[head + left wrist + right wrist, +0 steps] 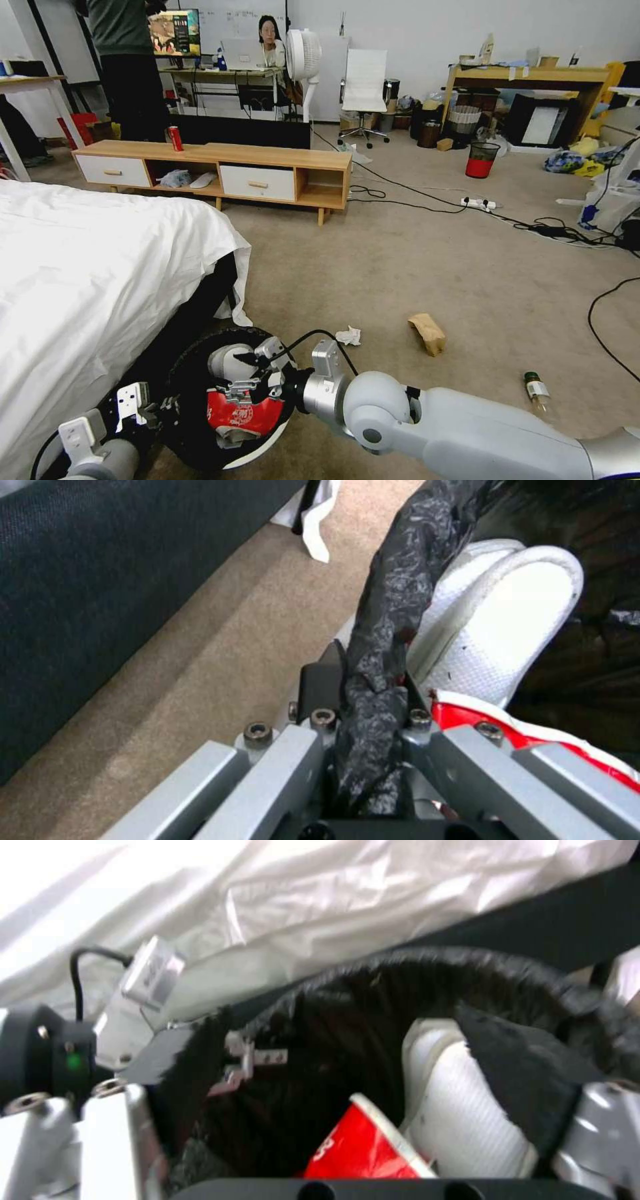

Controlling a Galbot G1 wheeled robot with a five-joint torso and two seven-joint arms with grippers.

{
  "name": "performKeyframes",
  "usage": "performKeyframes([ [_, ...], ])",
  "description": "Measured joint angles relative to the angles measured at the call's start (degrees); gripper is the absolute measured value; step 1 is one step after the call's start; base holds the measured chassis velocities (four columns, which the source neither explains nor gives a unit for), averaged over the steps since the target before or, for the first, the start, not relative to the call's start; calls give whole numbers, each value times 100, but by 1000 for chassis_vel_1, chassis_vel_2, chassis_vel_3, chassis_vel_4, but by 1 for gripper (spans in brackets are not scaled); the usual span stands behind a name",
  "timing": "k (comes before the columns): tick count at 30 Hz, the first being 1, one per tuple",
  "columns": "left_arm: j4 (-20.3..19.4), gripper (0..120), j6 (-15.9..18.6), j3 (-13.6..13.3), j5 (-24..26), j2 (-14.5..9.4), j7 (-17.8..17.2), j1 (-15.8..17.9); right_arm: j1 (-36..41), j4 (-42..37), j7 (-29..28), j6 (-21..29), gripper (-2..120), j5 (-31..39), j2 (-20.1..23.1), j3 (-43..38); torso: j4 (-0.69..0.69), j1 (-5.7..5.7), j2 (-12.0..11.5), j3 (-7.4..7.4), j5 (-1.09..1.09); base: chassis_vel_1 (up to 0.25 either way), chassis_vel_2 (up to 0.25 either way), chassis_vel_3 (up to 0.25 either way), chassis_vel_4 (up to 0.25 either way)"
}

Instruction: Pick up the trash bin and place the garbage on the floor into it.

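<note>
We see the floor [427, 267], a beige short-pile carpet. Taking the brown paper bag [427, 333] as landmark: a crumpled white tissue [349, 335] lies on the carpet to its left, a small clear bottle [537, 393] nearer us to its right, black cables [427, 200] well beyond it, and a white-covered bed [100, 280] far to its left.

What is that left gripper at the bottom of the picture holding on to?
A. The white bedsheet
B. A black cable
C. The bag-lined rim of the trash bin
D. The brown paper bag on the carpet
C: in the left wrist view the left gripper is shut on the black-bag-covered rim of the trash bin, beside the bed; the brown paper bag lies apart on the floor.
</note>
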State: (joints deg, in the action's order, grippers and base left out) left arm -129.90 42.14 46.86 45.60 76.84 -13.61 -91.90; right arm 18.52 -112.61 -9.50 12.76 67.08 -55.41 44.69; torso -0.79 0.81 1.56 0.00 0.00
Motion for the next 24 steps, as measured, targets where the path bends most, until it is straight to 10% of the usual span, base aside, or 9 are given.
performKeyframes([
  [24,-112,2,0,213,7,-80,1,-107,1651,-842,104,-1040,100,-362,1813,-5094,-3,0,0,-1,1,0,0,0,0],
])
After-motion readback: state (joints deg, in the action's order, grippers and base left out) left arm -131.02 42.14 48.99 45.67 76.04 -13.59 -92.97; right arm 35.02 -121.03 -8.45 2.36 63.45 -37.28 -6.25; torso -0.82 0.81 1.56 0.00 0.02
